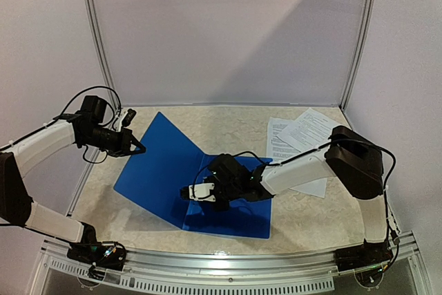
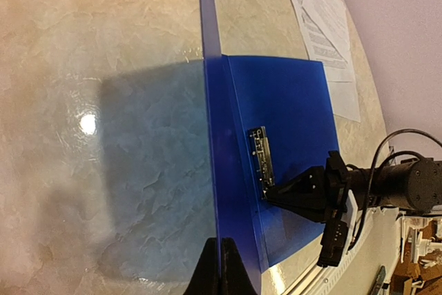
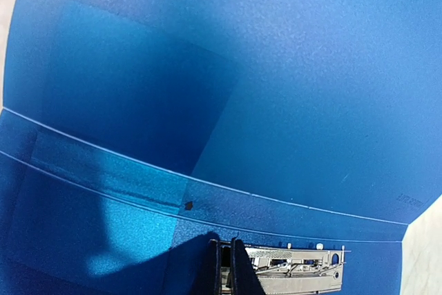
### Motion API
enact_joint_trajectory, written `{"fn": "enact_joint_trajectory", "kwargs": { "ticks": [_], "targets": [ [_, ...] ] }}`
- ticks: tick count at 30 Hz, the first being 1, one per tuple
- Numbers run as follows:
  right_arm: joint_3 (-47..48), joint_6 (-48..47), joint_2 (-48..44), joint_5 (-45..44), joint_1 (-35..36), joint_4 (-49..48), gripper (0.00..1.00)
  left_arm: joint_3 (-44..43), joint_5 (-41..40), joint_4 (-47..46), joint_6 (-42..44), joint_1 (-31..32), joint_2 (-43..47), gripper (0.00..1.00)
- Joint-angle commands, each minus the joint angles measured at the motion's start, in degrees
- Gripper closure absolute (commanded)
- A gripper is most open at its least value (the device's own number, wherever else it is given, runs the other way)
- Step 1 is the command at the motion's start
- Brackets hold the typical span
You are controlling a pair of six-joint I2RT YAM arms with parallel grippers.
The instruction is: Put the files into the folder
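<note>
The blue folder [image 1: 231, 215] lies open on the table, its back panel flat. My left gripper [image 1: 140, 147] is shut on the outer edge of the front cover [image 1: 159, 164] and holds it raised at a slant; the left wrist view [image 2: 221, 264] shows this cover edge-on. My right gripper [image 1: 203, 202] is low over the spine, its fingers closed on the near end of the metal clip [image 3: 304, 274], which also shows in the left wrist view [image 2: 261, 160]. The files [image 1: 304, 136] lie in a loose stack on the table right of the folder, apart from both grippers.
White booth walls with metal posts [image 1: 97, 32] close the table at back and sides. A metal rail [image 1: 228, 264] runs along the front edge. The marbled tabletop [image 1: 228, 126] shows behind the folder.
</note>
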State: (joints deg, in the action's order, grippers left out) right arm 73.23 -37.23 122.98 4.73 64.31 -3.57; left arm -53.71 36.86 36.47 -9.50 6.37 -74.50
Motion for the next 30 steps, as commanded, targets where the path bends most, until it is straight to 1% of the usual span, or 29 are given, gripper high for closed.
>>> {"fn": "enact_joint_trajectory", "kwargs": {
  "ticks": [1,8,17,25,30],
  "targets": [
    [-6.25,0.52,8.91,-1.39,1.07,21.13,0.98,-0.52,-0.10,0.51,0.95,0.04,0.21,1.00],
    [-8.61,0.90,8.06,-0.85,1.36,20.13,0.99,-0.64,-1.29,0.87,1.30,-0.13,0.23,1.00],
    [-10.33,4.22,7.10,-0.12,0.38,18.86,1.00,-1.61,-4.16,2.93,3.04,-0.05,0.40,1.00],
    [-14.42,8.25,0.93,3.87,-2.36,12.62,1.00,-1.83,-5.05,3.37,3.43,0.37,0.10,1.00],
    [-13.20,7.59,1.60,3.76,-2.40,14.08,1.00,-1.83,-4.96,3.39,3.43,0.39,0.14,1.00]
  ]
}}
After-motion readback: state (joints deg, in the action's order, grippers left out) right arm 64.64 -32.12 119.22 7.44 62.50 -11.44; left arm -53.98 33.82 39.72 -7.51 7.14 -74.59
